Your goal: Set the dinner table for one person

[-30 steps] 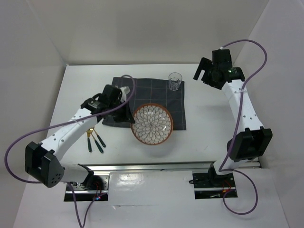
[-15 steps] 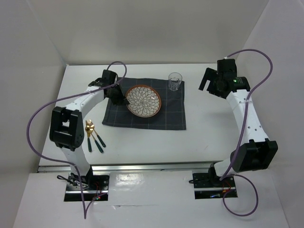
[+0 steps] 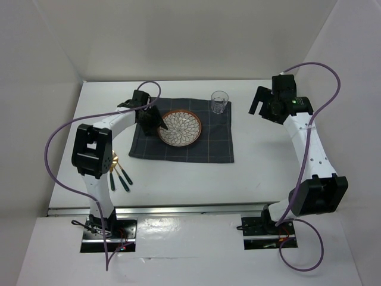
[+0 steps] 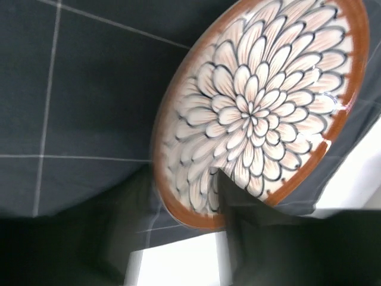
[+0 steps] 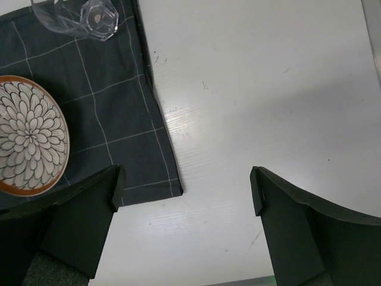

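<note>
my left gripper is opening at the plate's left rim over the checked cloth, mid-far bench; my right gripper is hanging wide open past the cloth's right edge.

Plate, glass on cloth; cutlery left of cloth on dinner table

You see: round ceramic plate, burnt-orange rim, white petals outlined in black, chrysanthemum pattern | rectangular fabric cloth, dark grey with thin pale check lines | faceted glass tumbler, clear | flat rectangular tabletop, plain white | metal cutlery, gold heads, dark green handles
</note>
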